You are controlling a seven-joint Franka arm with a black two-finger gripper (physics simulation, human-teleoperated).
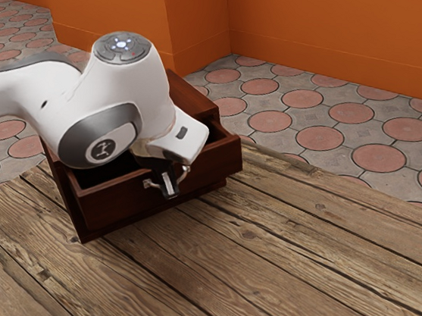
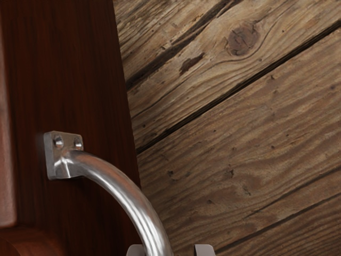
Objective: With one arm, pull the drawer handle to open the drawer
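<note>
Hand point(image 1: 167, 190) sits at the handle point(image 2: 114, 186) on the drawer point(image 1: 114, 208) front; grip cannot be told. Drawer stands part open. Pulling step underway, I judge; next needs a straight pull away from the drawer.

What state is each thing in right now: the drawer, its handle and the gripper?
Drawer, open, pulled partway out of its cabinet.
Handle, bolted to the drawer front, not bent.
Gripper, down at the handle.
</note>
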